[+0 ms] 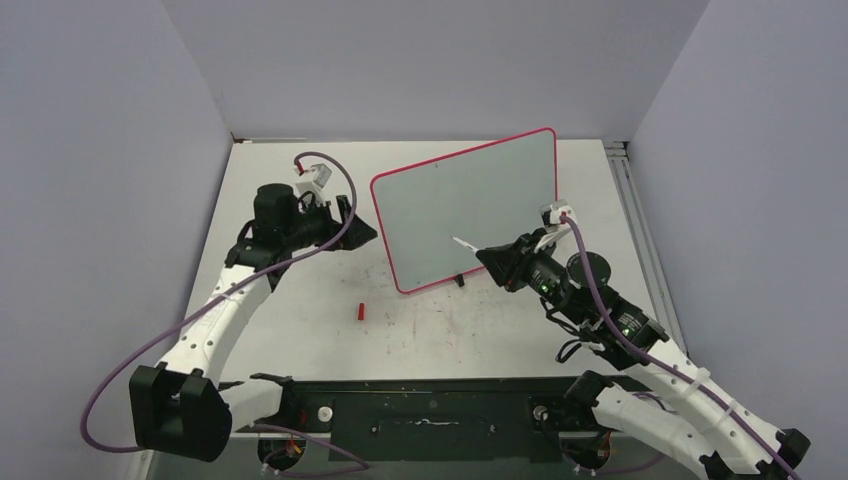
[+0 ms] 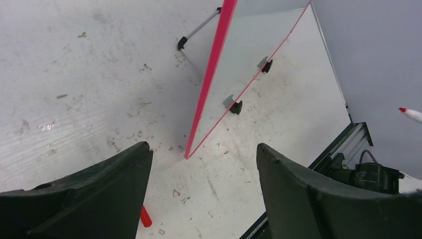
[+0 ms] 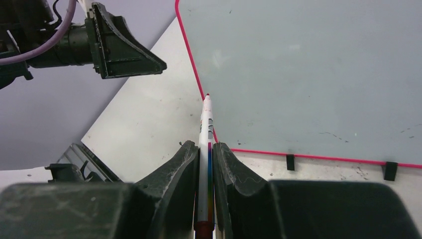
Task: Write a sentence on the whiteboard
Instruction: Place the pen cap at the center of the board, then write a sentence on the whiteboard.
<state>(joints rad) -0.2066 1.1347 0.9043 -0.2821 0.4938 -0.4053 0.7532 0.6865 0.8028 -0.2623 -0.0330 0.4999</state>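
The whiteboard (image 1: pixel 470 200), with its pink-red rim, stands tilted on small black feet at the table's middle back. Its face (image 3: pixel 308 74) is blank, and no sentence is in view. My right gripper (image 1: pixel 495 258) is shut on a white marker (image 3: pixel 205 129). The marker's red tip points at the board's left edge, a little off the surface. My left gripper (image 1: pixel 360 228) hangs open and empty just left of the board's left edge (image 2: pixel 214 64). A red marker cap (image 1: pixel 360 311) lies on the table in front of the board, also beside my left finger (image 2: pixel 145 217).
The tabletop (image 1: pixel 300 300) is white and scuffed, with grey walls on three sides. A metal rail (image 1: pixel 640 230) runs along the table's right edge. A thin wire stand (image 2: pixel 199 30) props the board from behind. A black base bar (image 1: pixel 430 410) lies at the near edge.
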